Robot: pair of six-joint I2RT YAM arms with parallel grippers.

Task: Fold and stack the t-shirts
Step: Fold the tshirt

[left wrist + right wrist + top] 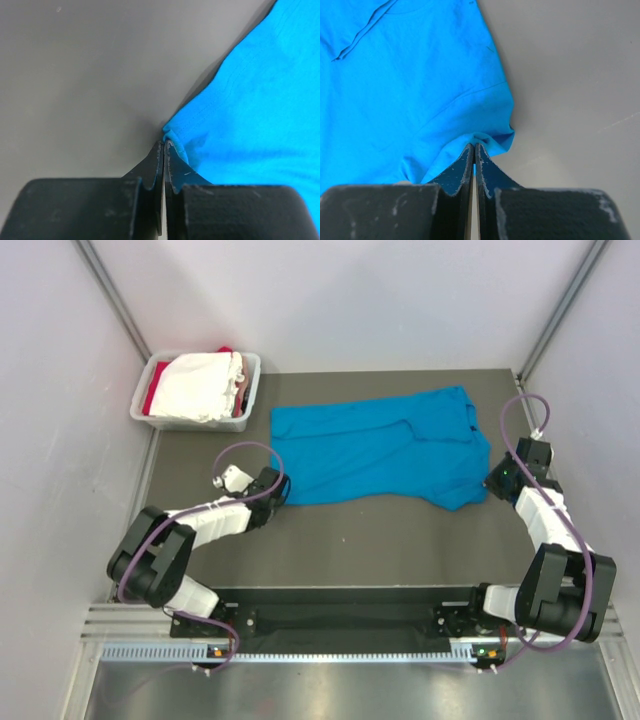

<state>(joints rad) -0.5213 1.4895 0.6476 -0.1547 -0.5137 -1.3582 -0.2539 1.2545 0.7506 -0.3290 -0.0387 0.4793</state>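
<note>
A bright blue t-shirt [375, 450] lies spread on the dark table, partly folded over on its right side. My left gripper [275, 488] is shut on the shirt's near left corner [172, 135]. My right gripper [495, 478] is shut on the shirt's near right edge, by a sleeve [487, 140]. In both wrist views the jaws stand pressed together with blue cloth pinched at the tips. White [200, 385] and red [152, 395] shirts lie piled in the tub.
A pale grey plastic tub [248, 390] stands at the back left corner of the table. Grey walls close in the left, back and right sides. Bare dark tabletop [380, 540] lies between the blue shirt and the arm bases.
</note>
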